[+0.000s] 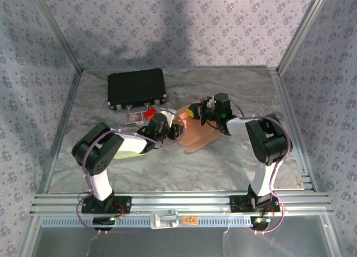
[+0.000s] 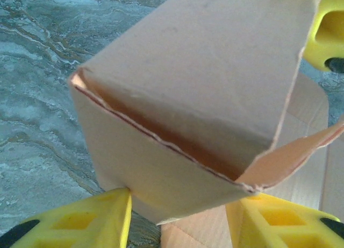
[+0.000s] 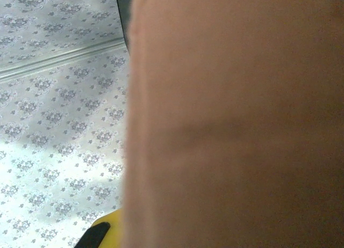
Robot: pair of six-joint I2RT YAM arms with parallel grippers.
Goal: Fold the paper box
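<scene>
A black case (image 1: 136, 88) lies flat in the upper left of the top view, with small silver latches (image 1: 129, 107) along its near edge. Just below it sit a small card (image 1: 133, 119) and, to its right, a red scrap (image 1: 150, 111). The table (image 1: 184, 168) is grey and marbled. Cloth walls (image 1: 184, 23) printed with small flowers close it in on three sides. Metal rails (image 1: 173, 202) cross the bottom of the frame, and below them are a white clip (image 1: 164, 218) and an orange label (image 1: 191, 220).
</scene>
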